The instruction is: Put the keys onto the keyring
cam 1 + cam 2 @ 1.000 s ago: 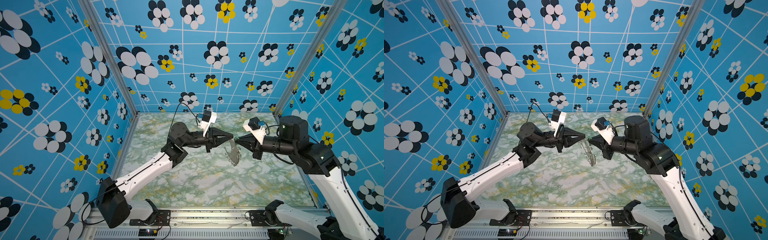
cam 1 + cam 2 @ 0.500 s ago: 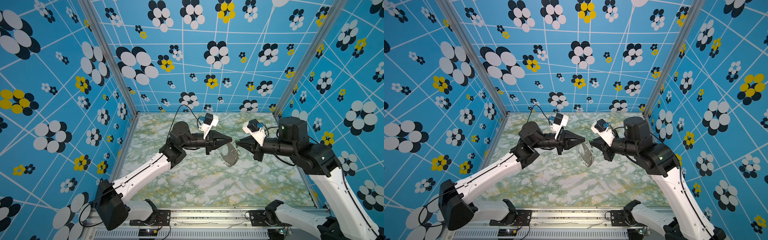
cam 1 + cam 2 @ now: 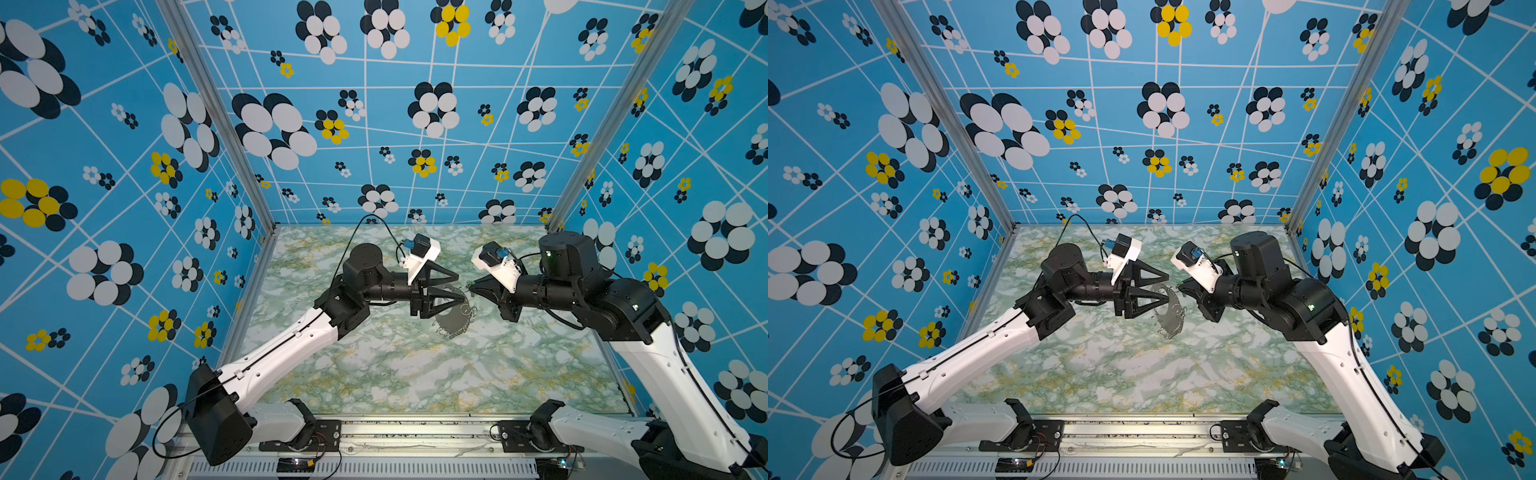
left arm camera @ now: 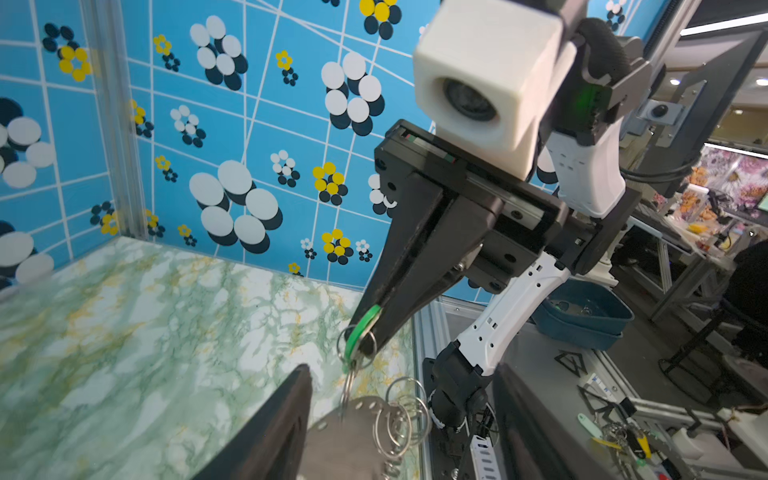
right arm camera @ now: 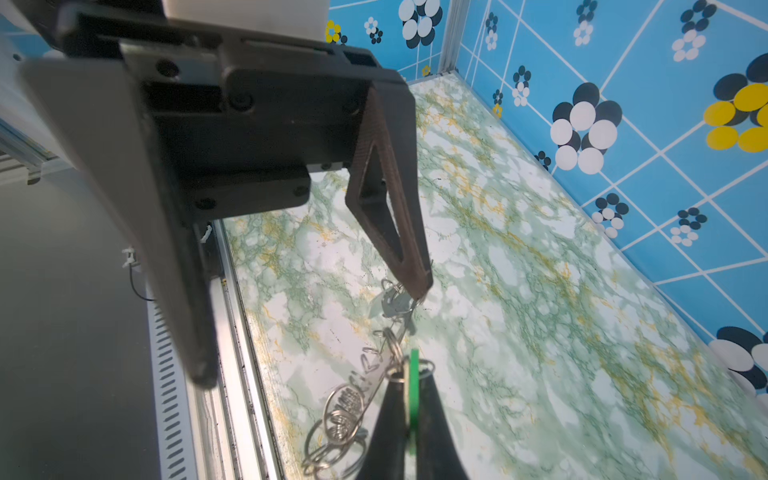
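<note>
The green key (image 4: 360, 332) is pinched in my right gripper (image 3: 469, 286) (image 3: 1179, 284) (image 5: 411, 380), which is shut on it above the table's middle. A silver wire loop (image 4: 356, 347) circles the key (image 5: 414, 361). The grey keyring (image 3: 451, 322) (image 3: 1169, 318) (image 4: 353, 436) hangs below it, fringed with wire loops. My left gripper (image 3: 461, 286) (image 3: 1172, 286) (image 4: 402, 367) faces the right one with its jaws wide apart and the ring's upper part between them. One left finger (image 5: 417, 282) has its tip right at the ring's edge; contact cannot be told.
The green-veined marble table (image 3: 395, 374) is boxed in by blue flowered walls on three sides. An aluminium rail (image 3: 415, 432) runs along the front edge. In the left wrist view a blue bin (image 4: 582, 316) stands outside the enclosure.
My left gripper has opened and let go of the keyring, which has swung flatter and now hangs from the key in the right gripper. The right gripper stays shut.
</note>
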Motion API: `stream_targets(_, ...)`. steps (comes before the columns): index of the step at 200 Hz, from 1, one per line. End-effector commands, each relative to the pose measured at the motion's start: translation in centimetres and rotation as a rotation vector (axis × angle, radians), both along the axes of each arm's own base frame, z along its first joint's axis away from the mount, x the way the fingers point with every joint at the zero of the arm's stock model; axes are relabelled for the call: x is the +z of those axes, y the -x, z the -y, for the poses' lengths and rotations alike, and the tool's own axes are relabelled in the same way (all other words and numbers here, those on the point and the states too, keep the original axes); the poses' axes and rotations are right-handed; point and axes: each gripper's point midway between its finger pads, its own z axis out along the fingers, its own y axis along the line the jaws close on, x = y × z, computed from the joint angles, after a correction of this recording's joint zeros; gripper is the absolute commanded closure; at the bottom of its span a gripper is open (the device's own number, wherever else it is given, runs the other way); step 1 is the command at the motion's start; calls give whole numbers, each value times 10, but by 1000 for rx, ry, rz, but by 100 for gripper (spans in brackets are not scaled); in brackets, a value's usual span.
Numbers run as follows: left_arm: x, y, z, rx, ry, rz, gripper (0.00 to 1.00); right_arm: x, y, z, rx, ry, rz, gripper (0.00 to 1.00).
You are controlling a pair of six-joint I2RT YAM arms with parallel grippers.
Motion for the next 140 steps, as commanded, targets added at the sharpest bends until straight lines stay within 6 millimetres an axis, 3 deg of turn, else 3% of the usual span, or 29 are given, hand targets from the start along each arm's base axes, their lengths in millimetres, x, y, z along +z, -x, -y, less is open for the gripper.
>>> stream_targets(1, -1, -6, -15, 114, -36, 52, 21, 5, -3, 3, -19, 30, 38, 100)
stream_targets(67, -21, -17, -36, 275, -91, 36, 10, 2, -5, -3, -12, 37, 22, 100)
stream_targets(108, -39, -29, -57, 423, -123, 2, 1, -10, -10, -20, 17, 0, -33, 100)
stream_targets(112, -41, -30, -59, 437, -127, -2, 0, -22, -11, -22, 19, 12, -61, 100)
stream_targets(140, -47, -32, -73, 501, -145, -11, 1, -33, -18, -38, 39, -18, -106, 100)
